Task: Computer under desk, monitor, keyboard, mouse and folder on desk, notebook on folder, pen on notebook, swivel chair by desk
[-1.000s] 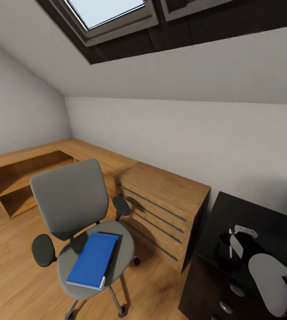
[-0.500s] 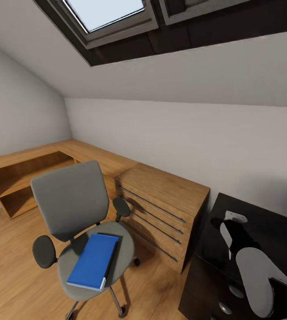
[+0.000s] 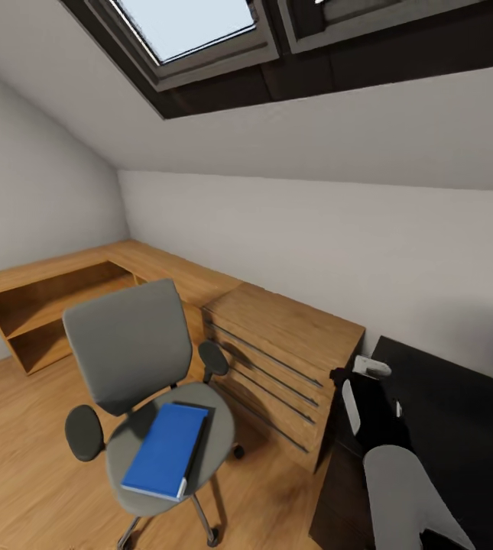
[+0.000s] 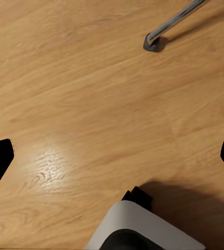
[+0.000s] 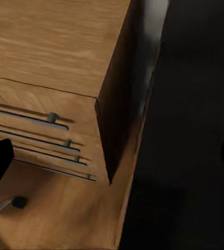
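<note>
The swivel chair [image 3: 143,382] is standing on the bedroom's wood floor [image 3: 17,458] — grey seat and back, black armrests. The bright blue folder [image 3: 164,449] is lying flat on its seat.

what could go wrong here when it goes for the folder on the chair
1. The swivel chair stands on castors on smooth wood floor, so a push while grasping may roll it away.
2. The blue folder lies flat on the seat; pinching or sliding it could drag it off.
3. The right arm hangs close to the wooden drawer chest and the black desk, so swinging toward the chair could clip a corner.
</note>
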Available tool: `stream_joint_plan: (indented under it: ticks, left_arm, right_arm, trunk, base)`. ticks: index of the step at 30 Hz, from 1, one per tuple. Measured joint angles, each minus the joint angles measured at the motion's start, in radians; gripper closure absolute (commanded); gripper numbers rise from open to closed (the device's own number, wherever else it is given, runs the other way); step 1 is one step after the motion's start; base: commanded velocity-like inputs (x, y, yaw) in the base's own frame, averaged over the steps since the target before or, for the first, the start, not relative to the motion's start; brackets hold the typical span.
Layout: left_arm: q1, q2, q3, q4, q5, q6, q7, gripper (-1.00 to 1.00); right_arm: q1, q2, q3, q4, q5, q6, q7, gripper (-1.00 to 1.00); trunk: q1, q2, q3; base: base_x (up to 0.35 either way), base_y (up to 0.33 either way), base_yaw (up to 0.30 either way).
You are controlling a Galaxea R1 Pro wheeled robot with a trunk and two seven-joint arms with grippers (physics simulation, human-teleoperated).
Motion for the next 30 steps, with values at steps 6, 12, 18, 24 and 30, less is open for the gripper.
stream_joint_plan:
  ticks: [6,12,18,24,30]
  left_arm:
    - [0.0,0.001,0.001,0.001,-0.001,0.0,0.006,-1.0]
    - [0.0,0.006,0.003,0.001,-0.001,-0.002,0.029,-1.0]
    - [0.0,0.002,0.004,0.001,-0.007,-0.045,0.182,-1.0]
    - [0.0,0.0,0.002,0.003,-0.126,-0.243,0.557,-1.0]
    - [0.0,0.004,0.002,0.003,-0.137,-0.244,0.543,-1.0]
  right_arm:
    - [0.01,0.02,0.085,0.074,0.005,-0.009,-0.03,-1.0]
    - [0.01,0.02,0.178,0.144,0.001,-0.031,-0.031,-1.0]
    - [0.01,0.02,0.195,0.22,0.0,-0.112,-0.03,-1.0]
    - [0.01,0.019,0.214,0.317,0.0,-0.261,-0.03,-1.0]
    - [0.01,0.019,0.216,0.321,0.0,-0.27,-0.028,-1.0]
  trunk:
    - [-0.023,0.042,0.019]
    - [-0.046,0.084,0.038]
    - [-0.069,0.126,0.056]
    - [-0.092,0.168,0.075]
    - [-0.115,0.21,0.094]
  base:
    - [0.0,0.0,0.27]
    - [0.0,0.0,0.278]
    - [0.0,0.0,0.279]
    - [0.0,0.0,0.279]
    - [0.0,0.0,0.278]
